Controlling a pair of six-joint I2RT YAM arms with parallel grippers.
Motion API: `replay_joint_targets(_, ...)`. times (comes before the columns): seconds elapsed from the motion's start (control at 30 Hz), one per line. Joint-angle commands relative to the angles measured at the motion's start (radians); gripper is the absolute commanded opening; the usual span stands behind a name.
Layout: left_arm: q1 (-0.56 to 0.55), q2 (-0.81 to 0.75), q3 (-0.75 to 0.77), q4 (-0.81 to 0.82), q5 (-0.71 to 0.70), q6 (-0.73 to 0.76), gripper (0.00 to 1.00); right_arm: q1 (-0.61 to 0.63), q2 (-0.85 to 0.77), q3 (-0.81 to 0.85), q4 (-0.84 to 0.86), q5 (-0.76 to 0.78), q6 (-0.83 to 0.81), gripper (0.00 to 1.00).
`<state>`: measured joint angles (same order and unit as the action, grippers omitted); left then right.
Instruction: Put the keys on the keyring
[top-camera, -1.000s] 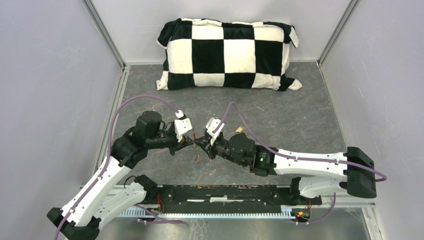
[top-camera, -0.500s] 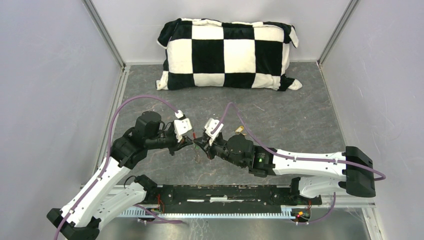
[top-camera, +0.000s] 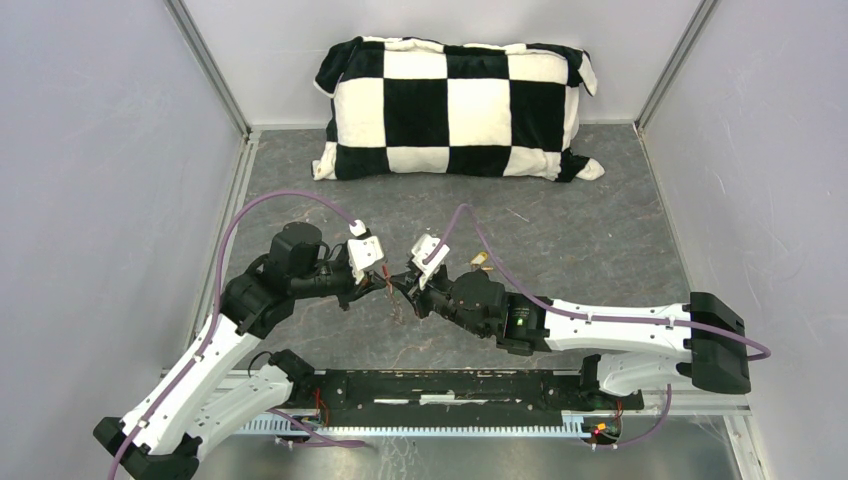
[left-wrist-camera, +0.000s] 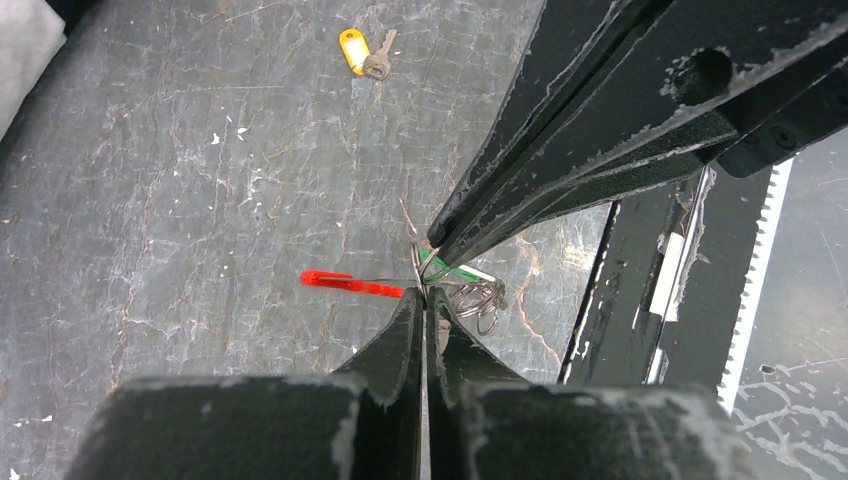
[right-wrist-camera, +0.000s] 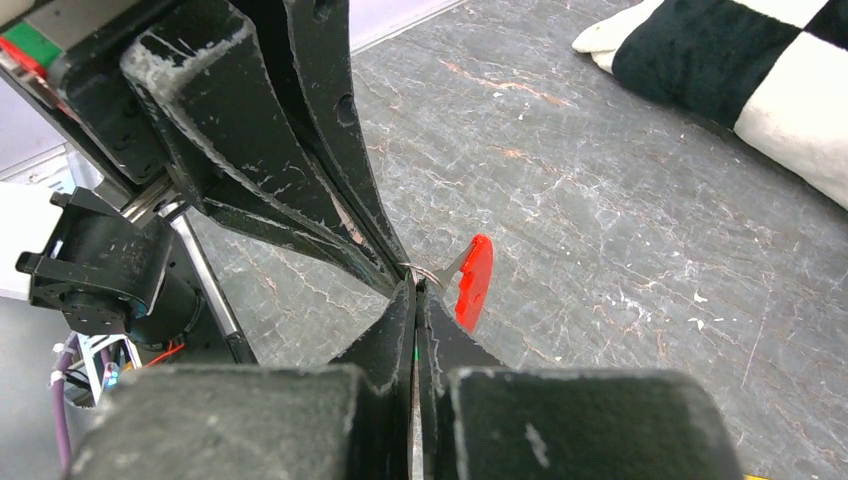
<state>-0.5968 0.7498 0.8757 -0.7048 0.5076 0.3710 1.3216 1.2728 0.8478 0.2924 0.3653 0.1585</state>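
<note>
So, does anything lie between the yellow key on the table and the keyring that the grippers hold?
Nothing visible does. The yellow key lies apart on bare table; the keyring hangs at the tips of the shut left gripper and right gripper.

Thin silver metal keyring (left-wrist-camera: 480, 298) was partly hidden behind left gripper (left-wrist-camera: 424, 298), green plastic-headed key (left-wrist-camera: 455, 270) half lost behind right gripper (left-wrist-camera: 437, 241), black-and-white checked pillow (right-wrist-camera: 760, 70) cropped at far right.

left gripper (left-wrist-camera: 422, 305) and right gripper (right-wrist-camera: 414, 292) clamped, tips touching
</note>
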Motion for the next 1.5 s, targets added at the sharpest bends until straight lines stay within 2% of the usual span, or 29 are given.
replay_joint_targets(0.0,-0.003,-0.013,0.019,0.02,0.04,-0.029,0.02,-0.002,-0.009,0.0,0.064,0.039,0.024,0.0)
replay_joint_targets(0.23,-0.004,-0.025,0.019,0.02,0.046,-0.016,0.02,-0.002,0.003,0.007,0.072,0.023,0.046,0.0)
replay_joint_targets(0.6,-0.003,-0.07,-0.005,0.021,0.072,0.126,0.02,-0.039,-0.025,-0.032,0.075,-0.007,0.145,0.0)
replay_joint_targets(0.83,-0.003,-0.084,-0.009,0.022,0.104,0.184,0.02,-0.078,-0.053,-0.075,0.119,-0.1,0.206,0.0)
replay_joint_targets(1.03,-0.003,-0.138,-0.029,0.087,0.137,0.227,0.02,-0.127,-0.077,-0.129,0.181,-0.209,0.276,0.0)
replay_joint_targets(1.23,-0.003,-0.15,-0.027,0.117,0.197,0.226,0.02,-0.159,-0.094,-0.158,0.237,-0.299,0.315,0.0)
replay_joint_targets(1.37,-0.003,-0.136,-0.019,0.126,0.195,0.217,0.02,-0.161,-0.124,-0.188,0.291,-0.355,0.3,0.0)
replay_joint_targets(1.47,-0.003,-0.115,-0.007,0.143,0.152,0.155,0.02,-0.162,-0.169,-0.211,0.286,-0.362,0.261,0.0)
